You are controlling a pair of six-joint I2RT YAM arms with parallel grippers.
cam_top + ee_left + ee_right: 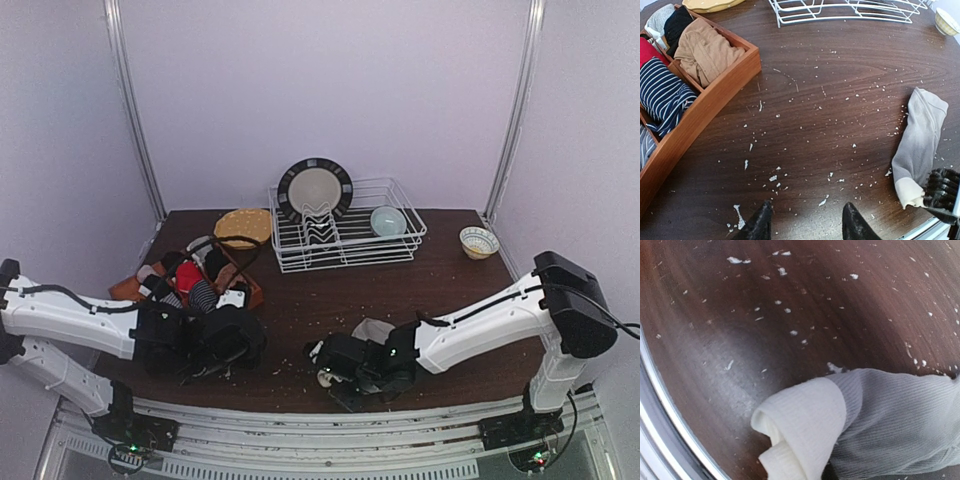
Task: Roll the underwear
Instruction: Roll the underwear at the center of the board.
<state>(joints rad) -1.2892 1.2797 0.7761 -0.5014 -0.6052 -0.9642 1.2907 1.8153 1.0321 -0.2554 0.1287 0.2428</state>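
Right of the wooden tray (252, 292) and well apart from it, one grey-beige underwear (375, 328) is seen from overhead with the right gripper (332, 375) at its near end, the left gripper (215, 368) being held just in front of the tray. From the left wrist, the left fingers (762, 222) are shown spread and empty, and six garments (665, 95) are counted inside the tray (the lowest only partly framed). From the right wrist, one turn of the white waistband (805, 415) is seen curled over, though the right claw's grip cannot be told; that loose roll could be sprung open if pushed unpinned.

box (715, 100) left (underwear (662, 95) in it) | rack (345, 250) behind | loose garment (920, 140) front right
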